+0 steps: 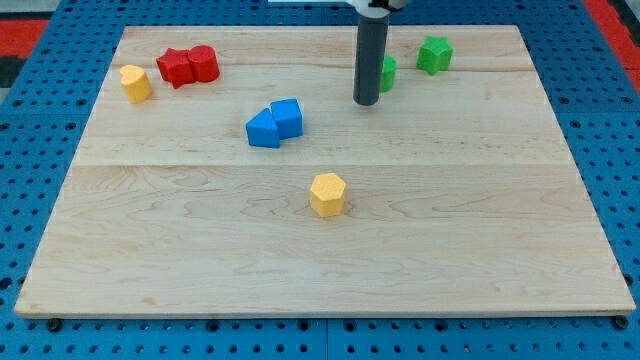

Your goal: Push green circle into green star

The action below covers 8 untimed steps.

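Green circle (388, 73) sits near the top edge of the wooden board (480, 250), partly hidden behind my rod. My tip (366, 102) is right beside it, maybe touching. Green star (434, 54) waits near the top right corner.

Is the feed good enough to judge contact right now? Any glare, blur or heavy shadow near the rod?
Camera view: lighting is even and soft, with no glare on the wooden board. Focus is sharp across the blocks. My tip casts only a faint shadow. The rod hides most of the green circle, so contact cannot be judged; the green star is clear and unobstructed to the view's right.
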{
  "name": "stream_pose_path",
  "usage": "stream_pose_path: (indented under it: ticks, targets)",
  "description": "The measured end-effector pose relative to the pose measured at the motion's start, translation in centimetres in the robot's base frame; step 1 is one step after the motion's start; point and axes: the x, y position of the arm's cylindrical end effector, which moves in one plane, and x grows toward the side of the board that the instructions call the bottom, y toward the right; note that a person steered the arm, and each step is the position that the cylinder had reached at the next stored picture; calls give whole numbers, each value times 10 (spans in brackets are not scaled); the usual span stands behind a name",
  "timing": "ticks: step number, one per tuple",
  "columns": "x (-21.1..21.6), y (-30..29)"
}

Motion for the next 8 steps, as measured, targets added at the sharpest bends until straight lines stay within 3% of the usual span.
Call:
stream_pose_path:
  ticks: [1, 3, 5, 6, 8]
  targets:
    - [-15, 24]
    - [-18, 5]
    - [-54, 16]
    - [-48, 63]
    - [-34, 62]
